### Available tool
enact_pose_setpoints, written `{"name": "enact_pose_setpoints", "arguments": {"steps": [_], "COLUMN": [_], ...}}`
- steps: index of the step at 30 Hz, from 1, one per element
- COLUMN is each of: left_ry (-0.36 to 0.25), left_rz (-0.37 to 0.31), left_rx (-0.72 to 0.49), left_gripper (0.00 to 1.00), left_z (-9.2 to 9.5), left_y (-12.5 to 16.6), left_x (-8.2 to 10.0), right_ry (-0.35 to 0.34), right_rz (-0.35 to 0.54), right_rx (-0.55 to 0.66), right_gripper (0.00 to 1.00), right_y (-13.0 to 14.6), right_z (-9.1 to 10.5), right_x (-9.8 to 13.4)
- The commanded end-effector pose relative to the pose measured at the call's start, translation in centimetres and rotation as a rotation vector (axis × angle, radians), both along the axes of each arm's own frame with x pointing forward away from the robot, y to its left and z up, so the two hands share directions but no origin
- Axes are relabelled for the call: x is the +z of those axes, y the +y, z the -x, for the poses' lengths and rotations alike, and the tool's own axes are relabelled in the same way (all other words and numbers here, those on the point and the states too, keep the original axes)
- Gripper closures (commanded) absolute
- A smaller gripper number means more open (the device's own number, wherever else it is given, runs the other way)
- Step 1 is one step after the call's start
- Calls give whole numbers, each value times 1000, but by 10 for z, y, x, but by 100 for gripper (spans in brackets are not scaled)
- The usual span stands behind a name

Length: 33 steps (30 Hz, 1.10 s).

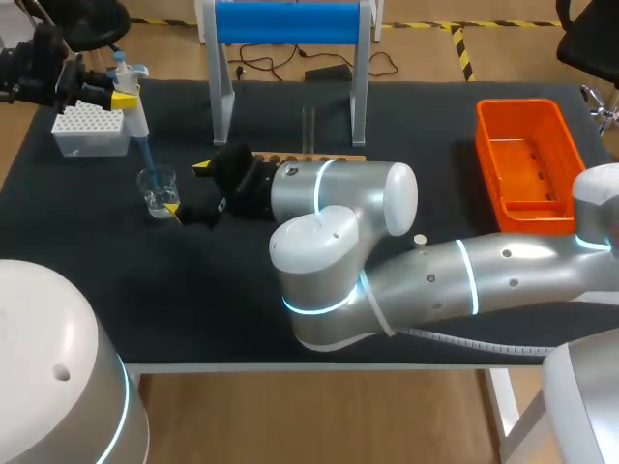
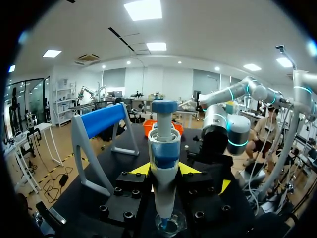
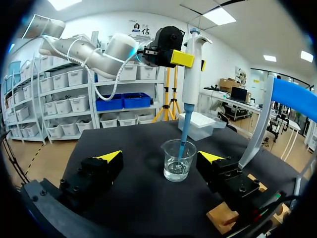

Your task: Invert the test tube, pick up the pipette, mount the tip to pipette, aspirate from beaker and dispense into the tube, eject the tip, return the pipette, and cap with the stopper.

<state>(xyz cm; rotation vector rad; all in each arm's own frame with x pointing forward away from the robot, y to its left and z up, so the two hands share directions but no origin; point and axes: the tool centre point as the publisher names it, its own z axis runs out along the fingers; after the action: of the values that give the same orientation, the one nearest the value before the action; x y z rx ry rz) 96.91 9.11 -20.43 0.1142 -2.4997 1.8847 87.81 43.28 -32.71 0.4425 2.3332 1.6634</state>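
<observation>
My left gripper (image 1: 121,94) is shut on the white-and-blue pipette (image 1: 133,116), which it holds upright. The pipette's blue tip dips into the small glass beaker (image 1: 157,190). In the left wrist view the pipette (image 2: 164,158) stands between the yellow fingertips (image 2: 141,169), with the beaker (image 2: 171,225) below. My right gripper (image 3: 161,157) is open, its fingers on either side of the beaker (image 3: 178,161) without touching it. The pipette (image 3: 190,69) and left gripper (image 3: 173,55) hang above. A clear test tube (image 1: 309,126) stands in the wooden rack (image 1: 314,158).
A white tip box (image 1: 90,129) sits at the back left, beside the left gripper. The blue roll on a white stand (image 1: 290,24) is at the back middle. An orange bin (image 1: 527,164) lies at the right. A small white stopper (image 1: 419,239) rests near my right arm.
</observation>
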Motion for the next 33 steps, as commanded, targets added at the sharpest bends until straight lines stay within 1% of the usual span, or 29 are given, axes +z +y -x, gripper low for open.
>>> {"name": "enact_pose_setpoints", "arguments": {"steps": [1,26,33], "left_ry": [1,3,3], "left_rz": [4,4,4], "left_rx": [-4,-7,-7], "left_gripper": [100,100,100], "left_z": [-2,-2,-2], "left_y": [1,1,1], "left_x": [-2,-3,-3], "right_ry": [-1,-1,-18], "right_rz": [0,0,-2], "right_rx": [-3,-3,-5], "right_gripper": [0,0,0], "right_y": [2,2,-4], "right_z": [0,0,5], "right_x": [-1,-1,16]}}
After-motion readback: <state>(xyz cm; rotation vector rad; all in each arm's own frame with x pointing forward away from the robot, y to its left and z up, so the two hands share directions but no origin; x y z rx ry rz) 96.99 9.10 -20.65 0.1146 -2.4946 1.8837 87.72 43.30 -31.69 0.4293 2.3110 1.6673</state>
